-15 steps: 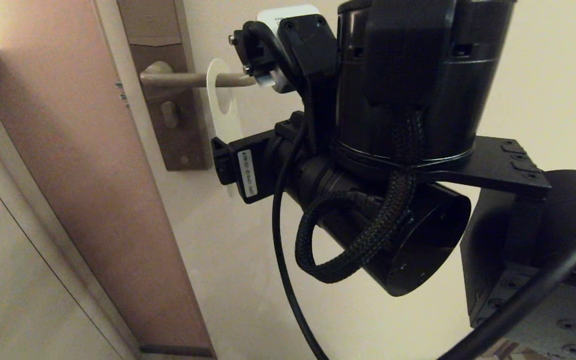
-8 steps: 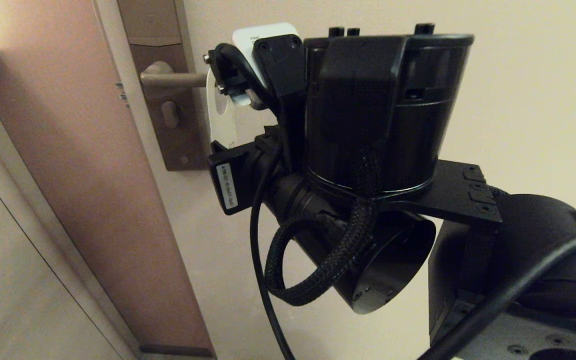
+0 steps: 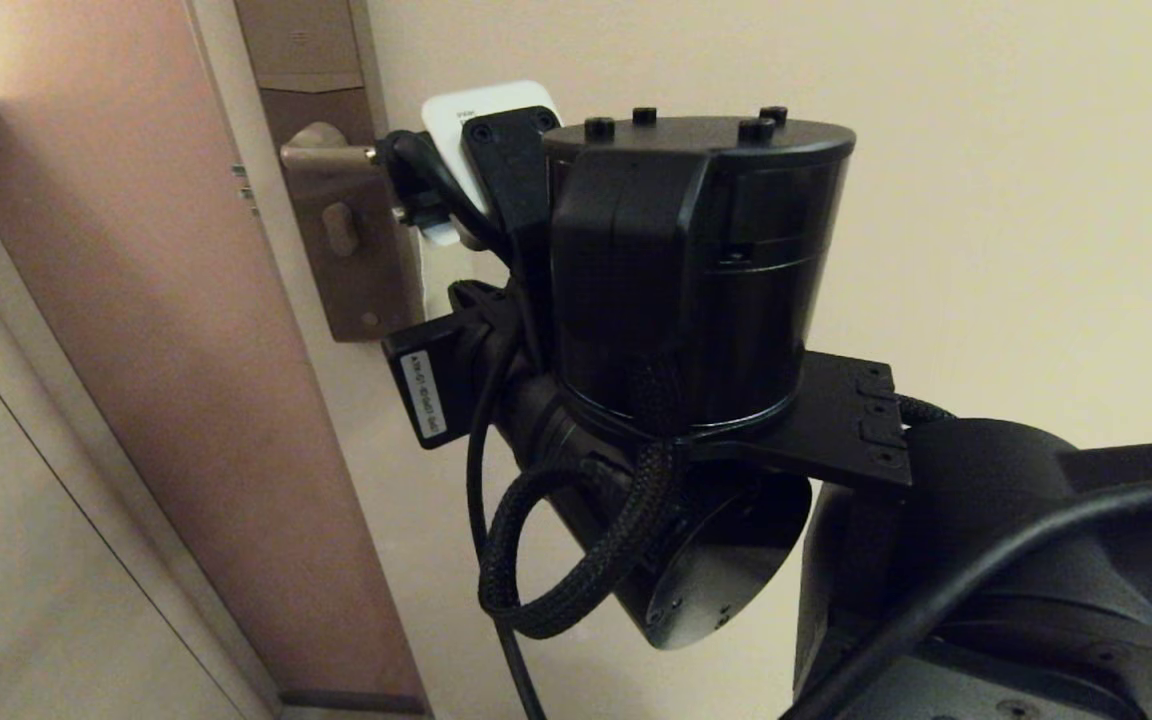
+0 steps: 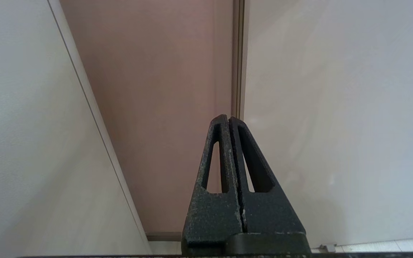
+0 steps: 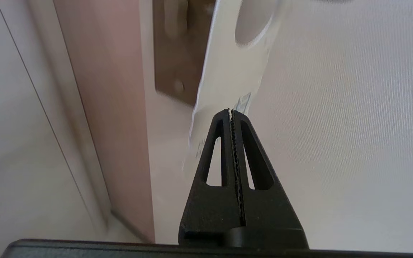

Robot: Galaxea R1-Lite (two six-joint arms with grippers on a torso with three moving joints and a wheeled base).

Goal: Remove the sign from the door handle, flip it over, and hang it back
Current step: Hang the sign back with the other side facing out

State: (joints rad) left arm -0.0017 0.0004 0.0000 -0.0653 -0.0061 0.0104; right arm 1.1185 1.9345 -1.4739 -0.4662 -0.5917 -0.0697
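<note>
The off-white sign (image 5: 228, 71) hangs on the door handle, its oval hole at the top. My right gripper (image 5: 230, 111) is shut on the sign's lower edge, and the card's face shows past one finger. In the head view my right wrist (image 3: 676, 270) covers the sign and most of the door handle (image 3: 321, 155); only the handle's root on the brown plate (image 3: 346, 270) shows. My left gripper (image 4: 229, 118) is shut with nothing in it, parked low and facing the door's edge.
The pinkish-brown door frame (image 3: 186, 400) stands left of the plate, with a pale wall panel (image 3: 36, 560) further left. The cream door face (image 3: 986, 200) fills the right side. A black cable loop (image 3: 556, 560) hangs under my right wrist.
My right arm has moved left and lower in the head view, toward the plate, and now covers the lever and the sign. Its jaws have shut on the sign.
</note>
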